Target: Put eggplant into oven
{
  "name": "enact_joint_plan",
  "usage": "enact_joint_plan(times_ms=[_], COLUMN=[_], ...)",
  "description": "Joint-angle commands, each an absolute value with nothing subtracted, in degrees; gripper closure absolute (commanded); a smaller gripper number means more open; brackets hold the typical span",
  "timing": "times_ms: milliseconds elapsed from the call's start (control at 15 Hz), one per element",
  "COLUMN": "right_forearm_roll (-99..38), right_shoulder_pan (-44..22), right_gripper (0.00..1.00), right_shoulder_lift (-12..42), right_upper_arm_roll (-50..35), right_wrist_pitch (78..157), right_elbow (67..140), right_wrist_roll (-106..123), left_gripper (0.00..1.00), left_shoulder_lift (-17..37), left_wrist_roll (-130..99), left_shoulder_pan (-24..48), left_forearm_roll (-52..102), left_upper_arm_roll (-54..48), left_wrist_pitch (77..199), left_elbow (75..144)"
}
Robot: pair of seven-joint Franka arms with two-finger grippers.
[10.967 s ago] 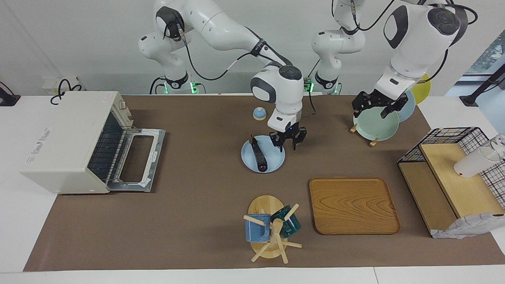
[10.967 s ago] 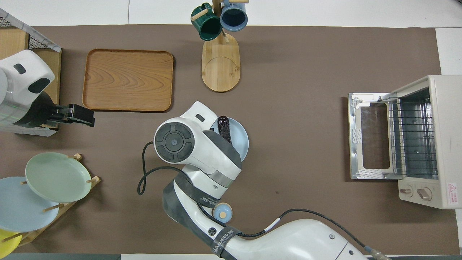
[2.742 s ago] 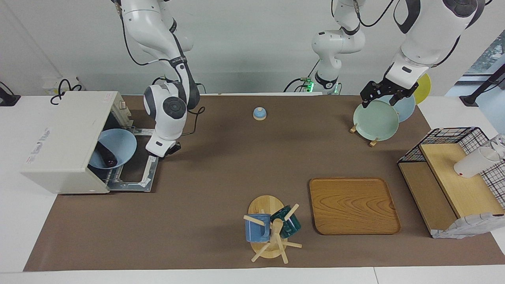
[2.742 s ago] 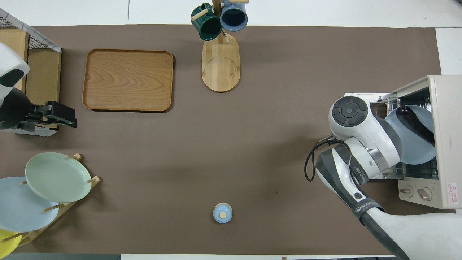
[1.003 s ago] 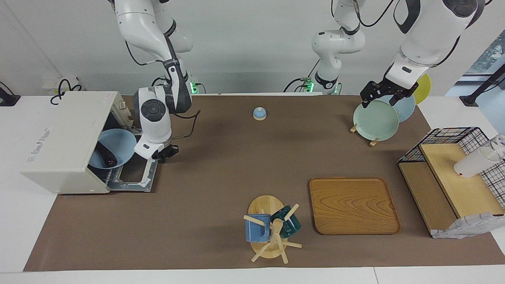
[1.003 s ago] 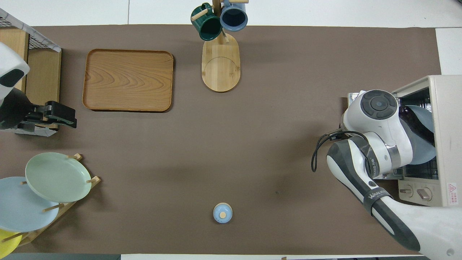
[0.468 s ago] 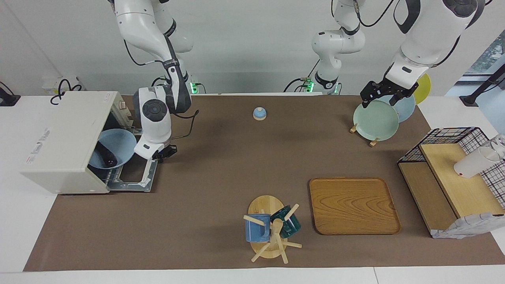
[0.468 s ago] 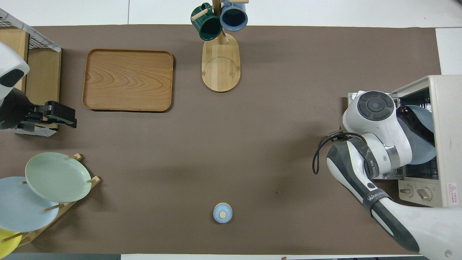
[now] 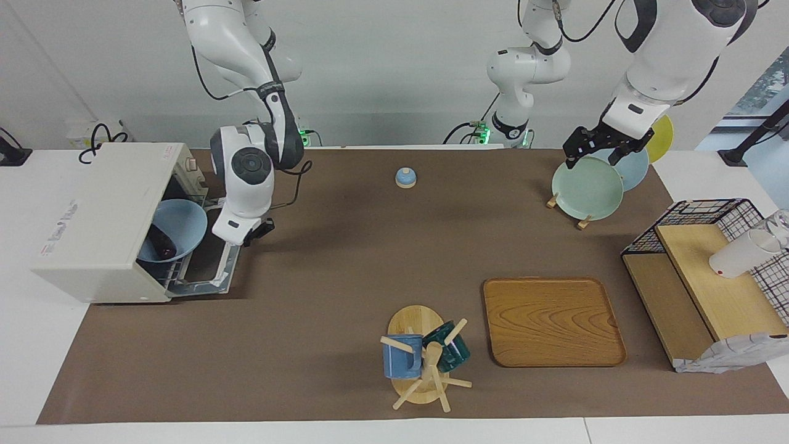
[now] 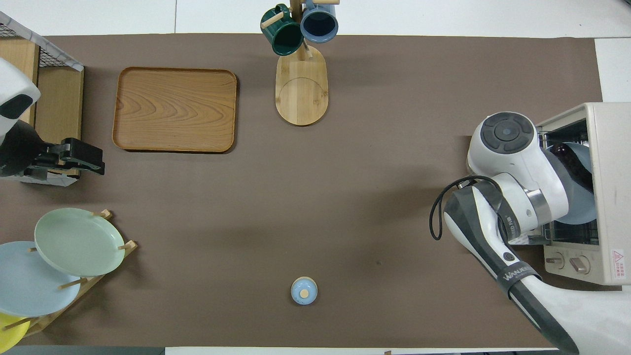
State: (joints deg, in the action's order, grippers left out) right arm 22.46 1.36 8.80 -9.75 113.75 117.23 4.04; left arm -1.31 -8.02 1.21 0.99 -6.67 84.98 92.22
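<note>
The off-white oven (image 9: pixel 98 216) (image 10: pixel 611 187) stands at the right arm's end of the table. Inside it a light blue plate (image 9: pixel 182 225) (image 10: pixel 577 207) leans on the rack, and the dark eggplant (image 9: pixel 161 242) (image 10: pixel 572 162) lies on that plate. The glass door (image 9: pixel 212 268) is tilted partly up from flat. My right gripper (image 9: pixel 249 233) is shut and sits against the door's outer edge. In the overhead view the arm hides it. My left gripper (image 9: pixel 595 151) (image 10: pixel 96 162) waits open by the shelf, holding nothing.
A plate rack (image 9: pixel 588 188) with green, blue and yellow plates stands near the left arm's base. A small blue bell (image 9: pixel 405 177), a mug tree (image 9: pixel 422 364), a wooden tray (image 9: pixel 551 320) and a wire-and-wood shelf (image 9: pixel 703 277) are also on the mat.
The oven door has risen from lying flat to partly lifted. My right gripper has moved across to its outer edge. The left arm has not moved.
</note>
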Motion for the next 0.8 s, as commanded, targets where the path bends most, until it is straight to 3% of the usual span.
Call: enact_joint_plan(times_ms=[0,602,736], right_forearm_roll=[24.8,23.3,20.1], right_shoulder_pan=[4.5,9.8,10.4], right_gripper=[1.00,1.00,1.00], right_shoulder_lift=[7.8,1.3,1.1], right_upper_arm_roll=[-8.8,-8.6,-8.4], right_wrist_pitch=[109.9,103.5,98.2], right_elbow=[113.0,111.4,107.2], right_wrist_roll=[8.6,17.4,18.7], left_gripper=[0.00,0.00,0.00], left_shoulder_lift=[-1.5,-1.5,-1.5], left_wrist_roll=[-8.4,-8.4,-8.4], left_shoulder_pan=[0.8,0.8,0.8], left_forearm_roll=[1.3,1.4,1.3], left_upper_arm_roll=[-6.8,-6.8,-6.8], left_wrist_pitch=[85.6,85.6,85.6], left_elbow=[92.4,92.4,92.4])
